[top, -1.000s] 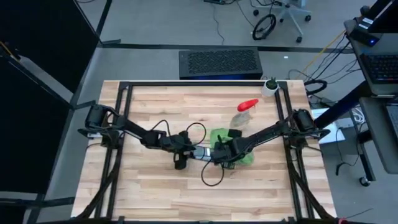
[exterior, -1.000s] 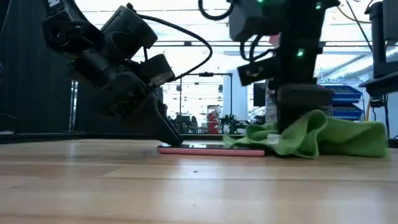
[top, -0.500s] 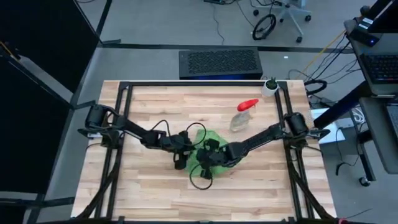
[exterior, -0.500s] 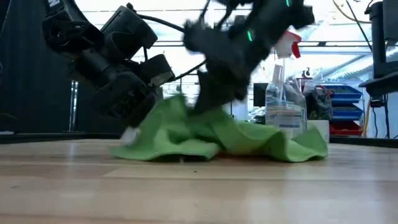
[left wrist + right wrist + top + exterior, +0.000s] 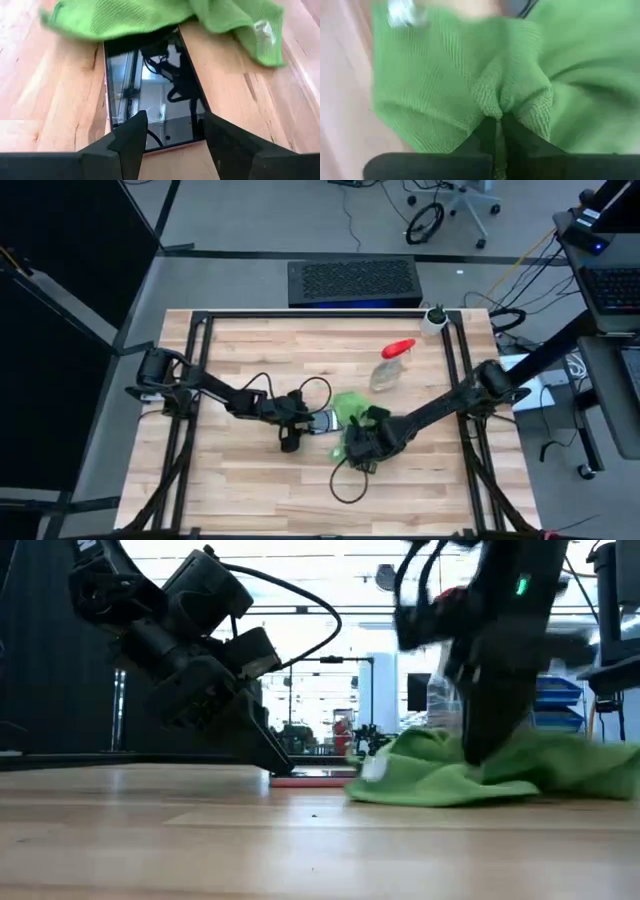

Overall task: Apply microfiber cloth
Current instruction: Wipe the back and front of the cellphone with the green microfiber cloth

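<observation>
Cloth (image 5: 349, 408) of bright green microfiber, bunched on the table (image 5: 250, 480) and draped over the far end of the phone (image 5: 150, 95). My right gripper (image 5: 496, 131) has its jaws closed on a pinched fold of the fabric. My left gripper (image 5: 172, 131) has its jaws open astride the phone's near end, tips against its edges, apparently steadying it. I judge the cloth light, soft and limp: it will trail and fold, not push, so a gathered ridge near its middle is the sound place to hold. Spray bottle (image 5: 390, 366) stands well apart.
</observation>
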Controlling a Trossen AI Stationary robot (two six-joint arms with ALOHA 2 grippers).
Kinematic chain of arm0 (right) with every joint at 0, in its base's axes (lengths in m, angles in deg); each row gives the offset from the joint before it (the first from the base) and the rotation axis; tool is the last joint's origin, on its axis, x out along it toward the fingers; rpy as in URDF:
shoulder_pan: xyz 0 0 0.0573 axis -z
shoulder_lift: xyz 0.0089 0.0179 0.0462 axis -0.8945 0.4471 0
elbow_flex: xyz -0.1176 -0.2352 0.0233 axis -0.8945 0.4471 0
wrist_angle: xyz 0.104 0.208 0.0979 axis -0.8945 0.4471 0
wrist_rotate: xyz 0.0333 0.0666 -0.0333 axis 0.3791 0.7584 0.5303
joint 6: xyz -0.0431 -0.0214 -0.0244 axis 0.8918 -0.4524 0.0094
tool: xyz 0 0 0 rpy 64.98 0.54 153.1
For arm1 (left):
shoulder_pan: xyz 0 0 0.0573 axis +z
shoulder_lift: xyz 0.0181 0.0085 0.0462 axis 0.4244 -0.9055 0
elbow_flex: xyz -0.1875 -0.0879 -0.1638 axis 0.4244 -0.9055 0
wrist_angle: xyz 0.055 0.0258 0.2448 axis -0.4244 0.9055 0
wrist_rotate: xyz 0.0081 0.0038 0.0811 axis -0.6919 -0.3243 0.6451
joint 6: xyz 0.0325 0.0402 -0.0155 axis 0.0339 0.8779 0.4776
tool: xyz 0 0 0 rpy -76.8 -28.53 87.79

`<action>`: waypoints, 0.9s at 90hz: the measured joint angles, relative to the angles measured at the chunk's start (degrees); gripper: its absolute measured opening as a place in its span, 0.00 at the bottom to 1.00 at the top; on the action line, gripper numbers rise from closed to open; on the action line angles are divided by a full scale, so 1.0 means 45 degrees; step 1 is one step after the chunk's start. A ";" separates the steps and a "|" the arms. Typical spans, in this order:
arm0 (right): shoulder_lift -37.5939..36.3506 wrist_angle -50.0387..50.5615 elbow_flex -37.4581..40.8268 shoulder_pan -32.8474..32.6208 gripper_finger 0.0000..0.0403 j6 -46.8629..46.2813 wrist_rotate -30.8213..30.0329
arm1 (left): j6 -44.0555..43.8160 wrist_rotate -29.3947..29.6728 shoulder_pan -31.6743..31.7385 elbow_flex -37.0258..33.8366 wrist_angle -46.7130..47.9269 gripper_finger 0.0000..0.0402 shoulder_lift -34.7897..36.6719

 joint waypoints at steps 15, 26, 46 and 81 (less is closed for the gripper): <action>-0.1244 0.0099 -0.0010 -0.0420 0.00 -0.0473 -0.1824 | -0.0187 -0.0053 0.0000 0.0243 0.0690 0.46 0.0811; -0.1566 0.0988 0.0065 -0.1019 0.00 -0.1806 -0.3191 | -0.0054 0.0173 0.0022 0.0420 0.0704 0.46 0.2033; -0.1015 -0.3743 0.2511 -0.1819 0.00 -0.3701 -0.3223 | 0.1172 0.1506 0.1042 0.0433 0.2691 0.46 0.2549; 0.0353 -0.6173 0.4148 -0.0633 0.00 -0.3967 -0.4130 | 0.0004 0.0174 0.1233 0.0398 0.1645 0.46 0.0035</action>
